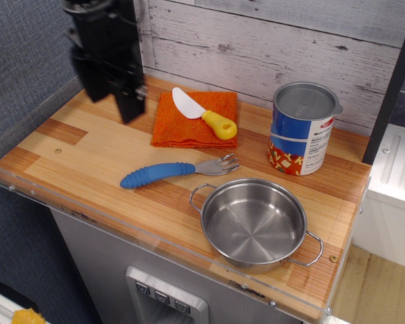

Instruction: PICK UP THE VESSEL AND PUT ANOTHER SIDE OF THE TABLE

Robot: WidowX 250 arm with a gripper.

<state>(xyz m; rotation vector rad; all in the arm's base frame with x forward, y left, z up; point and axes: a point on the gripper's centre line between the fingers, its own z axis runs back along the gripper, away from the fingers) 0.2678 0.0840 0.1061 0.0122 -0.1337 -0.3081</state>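
Observation:
The vessel [254, 224] is a shallow shiny steel pot with two wire loop handles. It stands upright and empty at the front right of the wooden table [88, 152]. My black gripper [112, 101] hangs above the table's back left, far from the vessel, blurred by motion. Its two fingers [129, 105] point down with a gap between them and nothing held.
A blue-labelled tin can [303, 128] with a grey lid stands at the back right. An orange cloth [195, 119] carries a yellow-handled knife [204, 113]. A blue-handled fork [179, 170] lies mid-table, left of the vessel. A clear acrylic rim [27, 191] edges the front and right.

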